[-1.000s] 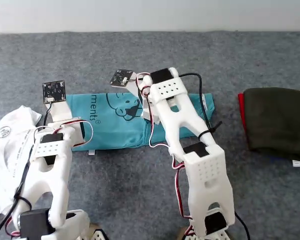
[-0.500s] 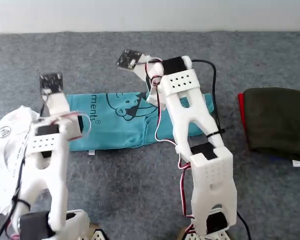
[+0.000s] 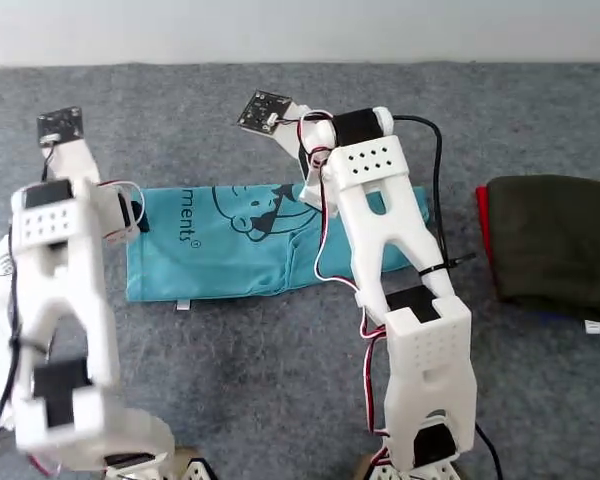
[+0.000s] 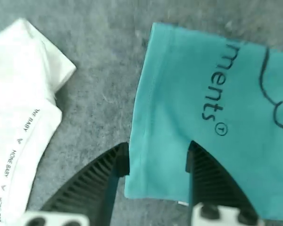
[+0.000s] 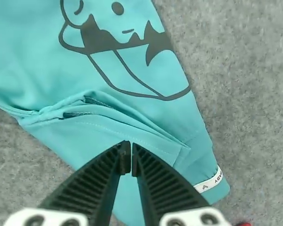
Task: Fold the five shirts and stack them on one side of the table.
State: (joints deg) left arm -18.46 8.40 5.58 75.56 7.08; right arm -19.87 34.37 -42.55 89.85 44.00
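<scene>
Lettering in dark print runs along the teal shirt [image 3: 230,245] beside a line drawing of an animal's head; the shirt lies folded into a long band across the middle of the grey table [image 3: 240,380] in the high view. A small white label [image 5: 211,181] with tiny print sticks out from one hem corner of the shirt. The white shirt [image 4: 23,89] lies loose at the left edge of the high view, just beside the teal one and apart from it, and carries a strip of repeated small lettering along its edge. At the right of the high view sits a dark green folded shirt [image 3: 555,245] with a red edge showing under its left side, well apart from the teal shirt. The left arm [image 3: 55,290] rises along the left side of the high view, its wrist bent down over the teal shirt's left end; the left gripper [image 4: 158,150] is about half open above the shirt's corner. The right arm [image 3: 390,230] stretches from the lower middle up across the shirt's right end; the right gripper [image 5: 128,148] is pinched closed above a fold, with no cloth seen between its tips.
</scene>
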